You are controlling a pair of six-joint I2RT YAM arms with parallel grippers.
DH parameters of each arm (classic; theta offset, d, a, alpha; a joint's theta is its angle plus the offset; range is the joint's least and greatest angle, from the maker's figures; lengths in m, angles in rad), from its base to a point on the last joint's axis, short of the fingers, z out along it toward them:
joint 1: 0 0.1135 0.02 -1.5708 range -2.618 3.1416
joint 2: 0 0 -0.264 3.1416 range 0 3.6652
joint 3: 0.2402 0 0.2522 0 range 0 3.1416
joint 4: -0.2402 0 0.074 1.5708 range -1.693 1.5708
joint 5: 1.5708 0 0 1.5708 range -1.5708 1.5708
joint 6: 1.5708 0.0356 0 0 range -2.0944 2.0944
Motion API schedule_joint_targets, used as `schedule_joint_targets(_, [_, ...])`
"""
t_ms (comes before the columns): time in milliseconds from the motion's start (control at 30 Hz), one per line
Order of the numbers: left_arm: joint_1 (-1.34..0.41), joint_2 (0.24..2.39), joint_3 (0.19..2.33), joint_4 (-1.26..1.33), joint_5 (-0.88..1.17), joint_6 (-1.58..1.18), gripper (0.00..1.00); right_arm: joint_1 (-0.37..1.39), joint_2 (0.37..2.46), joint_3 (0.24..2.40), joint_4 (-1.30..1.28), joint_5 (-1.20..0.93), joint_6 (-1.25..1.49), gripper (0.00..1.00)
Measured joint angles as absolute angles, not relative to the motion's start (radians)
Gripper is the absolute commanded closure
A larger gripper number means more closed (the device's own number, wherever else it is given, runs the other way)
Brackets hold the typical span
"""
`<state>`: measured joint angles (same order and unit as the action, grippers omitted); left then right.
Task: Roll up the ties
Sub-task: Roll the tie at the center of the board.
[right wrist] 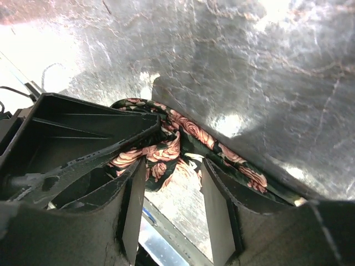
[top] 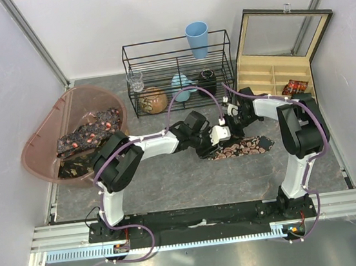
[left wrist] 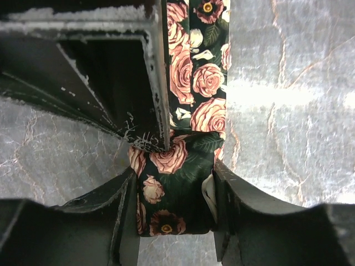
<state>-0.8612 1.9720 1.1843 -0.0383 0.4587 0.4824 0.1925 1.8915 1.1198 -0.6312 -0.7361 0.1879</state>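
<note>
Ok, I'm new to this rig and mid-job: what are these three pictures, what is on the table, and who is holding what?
The big view looks down from above on two robot arms bolted at the near edge of the table. The other two pictures come from a camera on each wrist, looking out from there. The left gripper is clamped on the folded end of a rose-patterned tie lying mid-table. The right gripper straddles bunched fabric of the same tie; whether it pinches is unclear. More ties lie in the pink tub at left. Behind stand a wire rack and an open wooden box with one rolled tie inside.
</note>
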Motion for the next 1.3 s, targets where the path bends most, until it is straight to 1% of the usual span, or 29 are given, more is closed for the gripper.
schedule_joint_targets(133, [-0.862, 1.994, 1.247, -0.137, 0.449, 0.508, 0.69, 0.199, 1.892, 1.120, -0.607, -0.737, 0.191, 0.51])
schedule_joint_targets(300, [-0.862, 2.006, 1.283, -0.194, 0.445, 0.523, 0.69, 0.204, 1.892, 1.120, -0.600, -0.737, 0.185, 0.50])
schedule_joint_targets(600, [-0.862, 2.010, 1.290, -0.207, 0.447, 0.542, 0.69, 0.156, 1.878, 1.130, -0.667, -0.828, 0.156, 0.50])
schedule_joint_targets(800, [-0.862, 2.011, 1.291, -0.208, 0.448, 0.545, 0.67, 0.194, 1.855, 1.128, -0.621, -0.886, 0.186, 0.50])
schedule_joint_targets(900, [-0.861, 2.011, 1.291, -0.208, 0.451, 0.546, 0.66, 0.215, 1.856, 1.108, -0.603, -0.879, 0.191, 0.53])
schedule_joint_targets(967, [-0.861, 2.011, 1.291, -0.208, 0.452, 0.550, 0.66, 0.224, 1.862, 1.102, -0.594, -0.866, 0.191, 0.60])
schedule_joint_targets(1000, [-0.861, 2.011, 1.291, -0.208, 0.453, 0.551, 0.66, 0.227, 1.866, 1.102, -0.590, -0.855, 0.189, 0.67])
schedule_joint_targets(1033, [-0.861, 2.011, 1.291, -0.208, 0.453, 0.552, 0.65, 0.229, 1.870, 1.102, -0.587, -0.849, 0.187, 0.87])
schedule_joint_targets(1067, [-0.861, 2.011, 1.291, -0.208, 0.453, 0.552, 0.64, 0.230, 1.872, 1.102, -0.587, -0.848, 0.188, 0.98])
schedule_joint_targets(1100, [-0.861, 2.011, 1.291, -0.208, 0.454, 0.553, 0.63, 0.230, 1.873, 1.102, -0.586, -0.849, 0.187, 1.00])
schedule_joint_targets(1200, [-0.861, 2.011, 1.289, -0.207, 0.457, 0.559, 0.55, 0.229, 1.873, 1.103, -0.591, -0.845, 0.187, 1.00])
schedule_joint_targets(1233, [-0.861, 2.011, 1.288, -0.204, 0.458, 0.560, 0.51, 0.229, 1.873, 1.103, -0.591, -0.842, 0.186, 1.00])
schedule_joint_targets(1300, [-0.859, 2.011, 1.285, -0.199, 0.467, 0.563, 0.46, 0.229, 1.873, 1.103, -0.595, -0.836, 0.179, 1.00])
